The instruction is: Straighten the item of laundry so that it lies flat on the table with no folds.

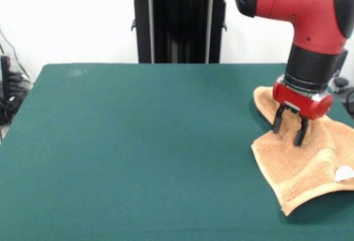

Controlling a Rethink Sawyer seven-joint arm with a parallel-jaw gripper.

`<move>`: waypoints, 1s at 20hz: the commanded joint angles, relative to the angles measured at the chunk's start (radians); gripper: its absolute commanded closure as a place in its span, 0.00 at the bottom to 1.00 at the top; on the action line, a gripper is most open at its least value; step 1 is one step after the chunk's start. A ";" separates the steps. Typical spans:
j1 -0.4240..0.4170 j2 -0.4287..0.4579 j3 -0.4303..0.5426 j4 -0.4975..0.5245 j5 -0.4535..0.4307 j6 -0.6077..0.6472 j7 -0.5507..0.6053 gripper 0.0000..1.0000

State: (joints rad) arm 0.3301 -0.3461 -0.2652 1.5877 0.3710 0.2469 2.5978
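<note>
Pincer (291,130) parted over the towel (301,163) (1 fold at least): pinch an edge, drag gently across the desk (138,152).

One towel (301,163), one table (138,152)

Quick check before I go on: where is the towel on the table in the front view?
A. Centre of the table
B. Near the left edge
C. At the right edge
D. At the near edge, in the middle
C: the towel lies bunched at the picture's right side of the table, running to the frame edge, with the gripper down on it.
</note>
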 commanded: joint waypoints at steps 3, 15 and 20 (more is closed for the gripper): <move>0.080 0.046 -0.251 -0.068 0.003 0.238 0.197 0.00; -0.069 0.015 -0.061 0.010 0.028 0.045 0.123 0.00; -0.212 0.026 0.161 0.055 0.000 -0.142 0.086 0.00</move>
State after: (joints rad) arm 0.2189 -0.3703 -0.3959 1.5541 0.3704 0.2712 2.5978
